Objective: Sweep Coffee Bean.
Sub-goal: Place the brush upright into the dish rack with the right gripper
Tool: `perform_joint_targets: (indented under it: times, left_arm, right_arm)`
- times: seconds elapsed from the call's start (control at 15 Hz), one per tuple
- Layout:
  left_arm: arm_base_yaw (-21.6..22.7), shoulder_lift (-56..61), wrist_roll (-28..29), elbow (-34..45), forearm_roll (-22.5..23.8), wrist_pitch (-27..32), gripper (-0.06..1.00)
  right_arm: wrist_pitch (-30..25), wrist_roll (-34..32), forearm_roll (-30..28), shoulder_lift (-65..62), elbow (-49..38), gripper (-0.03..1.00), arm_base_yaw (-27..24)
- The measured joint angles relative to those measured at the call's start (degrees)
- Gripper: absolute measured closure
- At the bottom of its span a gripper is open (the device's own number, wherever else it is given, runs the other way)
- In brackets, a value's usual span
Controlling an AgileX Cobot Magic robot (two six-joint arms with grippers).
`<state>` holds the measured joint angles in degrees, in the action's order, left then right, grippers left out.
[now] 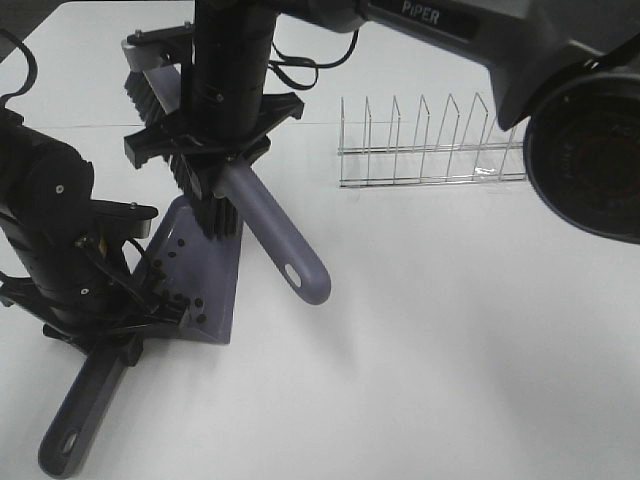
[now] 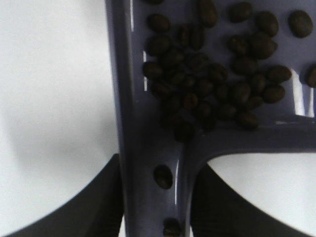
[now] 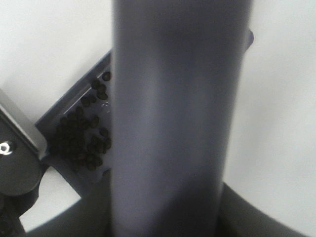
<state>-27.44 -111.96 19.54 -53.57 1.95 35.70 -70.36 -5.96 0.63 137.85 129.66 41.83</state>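
Gripping the purple-grey dustpan [image 1: 205, 270] by its handle, the left gripper [image 1: 110, 345] has its fingers [image 2: 94, 210] pressed against both sides of it. The coffee beans [image 2: 212, 89] lie inside the pan, heaped at the back wall beside the handle, with a couple in the handle's groove. The right gripper [image 1: 222, 160] holds the brush [image 1: 275, 235] with its fingers [image 3: 261, 217] clamped on the handle and the bristles over the pan's far edge. A wire rack [image 1: 430, 150] stands well apart on the white surface [image 1: 450, 350].

Two grippers are present: left gripper [image 1: 118, 345] and right gripper [image 1: 225, 165]. One dustpan [image 1: 215, 272] sits clamped in the left gripper. One brush [image 1: 285, 250] sits clamped in the right gripper. Coffee beans [image 2: 207, 84]: a few dozen, heaped just ahead of the left gripper; exact count unreadable. One wire rack [image 1: 430, 153] stands well beyond the right gripper.
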Motion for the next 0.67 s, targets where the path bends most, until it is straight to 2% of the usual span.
perform_joint_targets:
  times: [0.2,0.33,0.47,0.67]
  left_arm:
    - [0.0,0.0,-0.2,0.0,-0.5,-0.2,0.62]
    - [0.0,0.0,-0.2,0.0,-0.7,-0.3,0.62]
    - [0.0,0.0,-0.2,0.0,-0.9,-0.5,0.62]
    - [0.0,0.0,-0.2,0.0,-1.2,-0.6,0.62]
  right_arm:
    - [0.1,0.0,0.0,-5.6,-3.6,0.65,0.0]
    - [0.1,0.1,0.4,-10.9,-8.9,0.65,-0.9]
    - [0.2,0.1,0.6,-17.1,-16.9,0.65,-3.8]
    - [0.2,1.4,2.3,-26.0,-32.3,0.65,-11.7]
